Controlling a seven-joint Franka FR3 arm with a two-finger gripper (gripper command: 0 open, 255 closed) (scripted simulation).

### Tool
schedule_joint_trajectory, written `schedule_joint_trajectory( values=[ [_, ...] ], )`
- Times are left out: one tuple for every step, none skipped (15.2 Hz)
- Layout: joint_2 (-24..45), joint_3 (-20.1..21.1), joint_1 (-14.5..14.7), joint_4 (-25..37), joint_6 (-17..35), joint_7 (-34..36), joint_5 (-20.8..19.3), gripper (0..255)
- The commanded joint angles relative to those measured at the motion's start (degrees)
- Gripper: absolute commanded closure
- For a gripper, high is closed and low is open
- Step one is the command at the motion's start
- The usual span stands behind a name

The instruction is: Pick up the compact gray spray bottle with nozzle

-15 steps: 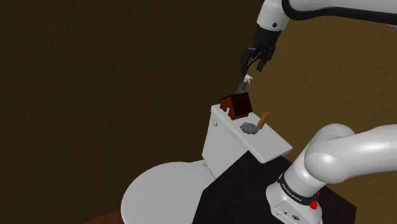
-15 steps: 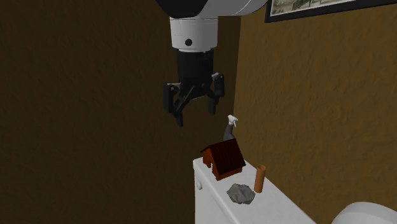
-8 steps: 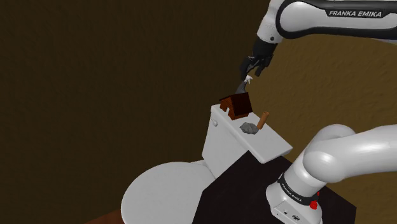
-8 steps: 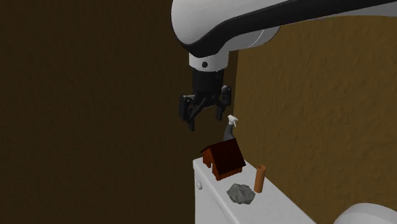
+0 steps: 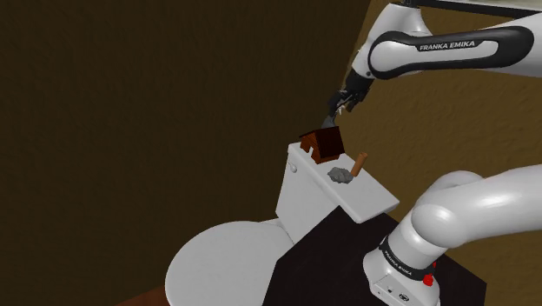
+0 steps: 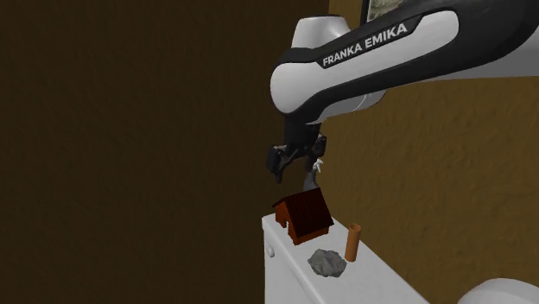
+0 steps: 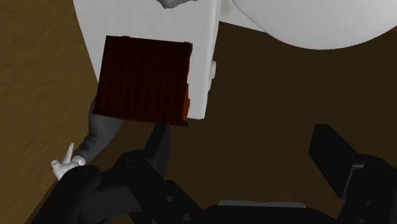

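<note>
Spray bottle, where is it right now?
In the second exterior view, the spray bottle rises just behind the little brown house on the toilet tank, near the picture's middle. The open gripper is close by its top.

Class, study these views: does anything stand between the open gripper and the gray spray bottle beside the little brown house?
Nothing visible does. The gripper hangs open right by the nozzle of the spray bottle. The small brown house stands close by the bottle's lower body, though, and may crowd a finger on the way down.
</note>
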Motion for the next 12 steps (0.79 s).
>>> schedule_joint_trajectory(
  values=[
    [2.4,-2.4,-0.6,-0.7,4.7,-1.8,-0.5,0],
    [3.7,-3.6,-0.8,-0.9,7.0,-2.7,-0.6,0],
    [5.1,-4.8,-1.0,-1.0,9.3,-3.7,-0.7,0],
    [6.6,-6.1,-1.1,-1.0,11.5,-4.7,-0.6,0],
    [8.2,-7.4,-1.1,-1.0,13.8,-5.8,-0.4,0],
    [9.9,-8.7,-1.0,-0.8,16.0,-6.9,-0.1,0],
    [11.6,-10.1,-0.8,-0.5,18.2,-8.2,0.4,0],
    [13.4,-11.5,-0.4,-0.2,20.3,-9.6,1.2,0],
    [15.3,-13.0,0.0,0.3,22.4,-11.1,2.1,0],
    [17.2,-14.6,0.6,0.8,24.5,-12.8,3.3,0],
    [19.2,-16.3,1.4,1.4,26.4,-14.7,4.8,0],
    [21.3,-18.0,2.3,2.2,28.3,-16.8,6.7,0]
  ],
)
